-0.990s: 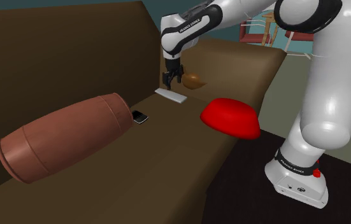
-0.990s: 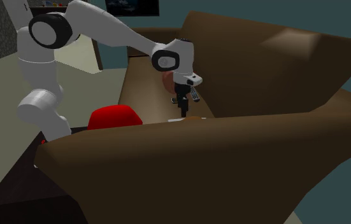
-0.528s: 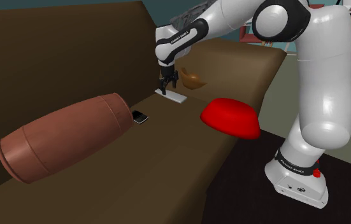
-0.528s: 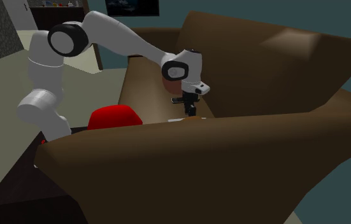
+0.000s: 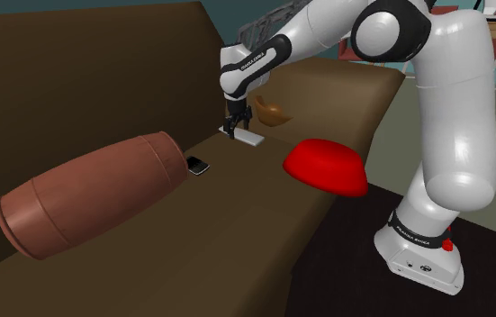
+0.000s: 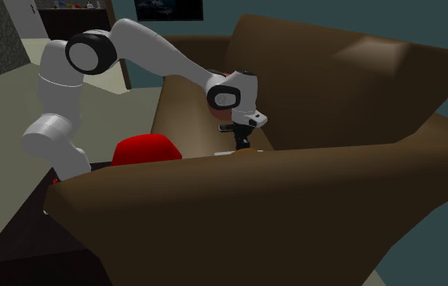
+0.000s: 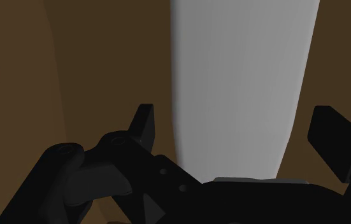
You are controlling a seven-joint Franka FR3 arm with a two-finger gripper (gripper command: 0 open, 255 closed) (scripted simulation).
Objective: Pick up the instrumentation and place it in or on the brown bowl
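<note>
White lettering on the dark band (image 5: 414, 236) low on the arm (image 5: 453, 135), just above its base, reads "FRANKA EMIKA". The wrist band (image 5: 253, 63), also dark, carries the same white lettering, smaller and barely legible.

White arm (image 5: 448, 117) reaching over a brown sofa seat (image 5: 237, 212), black gripper (image 5: 233, 127) low at one end of a flat pale slab (image 5: 249, 139) — brown bowl (image 5: 275, 114) just beyond, red upturned bowl near, barrel-shaped bolster (image 5: 88, 194) well apart

1 grey slab (image 5: 251, 140), 1 brown bowl (image 5: 275, 114), 1 red upturned bowl, 1 barrel (image 5: 88, 192), 1 black gadget (image 5: 198, 165)
</note>
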